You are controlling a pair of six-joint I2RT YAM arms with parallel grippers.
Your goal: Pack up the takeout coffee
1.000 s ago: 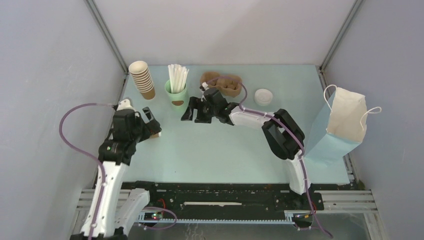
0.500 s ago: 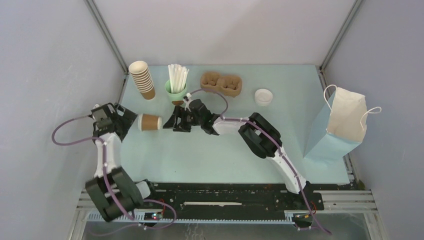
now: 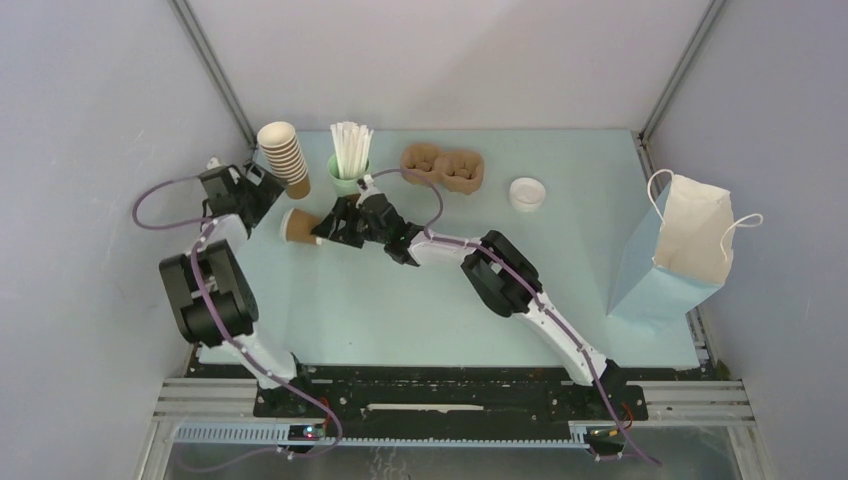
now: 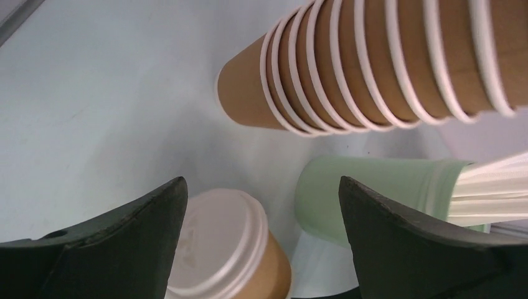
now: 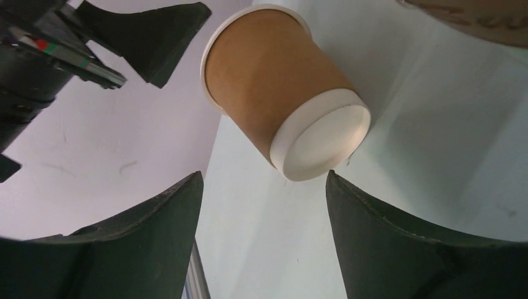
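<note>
Pale table (image 3: 420,300): arms reach toward takeout coffee (image 3: 297,227); left pincer (image 3: 262,192), right pincer (image 3: 325,225) apart.

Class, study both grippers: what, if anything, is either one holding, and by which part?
Nothing is held. The takeout coffee lies on its side between the left gripper and the right gripper, both with jaws open.

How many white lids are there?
2. One lid caps the tipped cup beside the cup stack; a loose lid lies right of the carrier. The bag might hide more.
</note>
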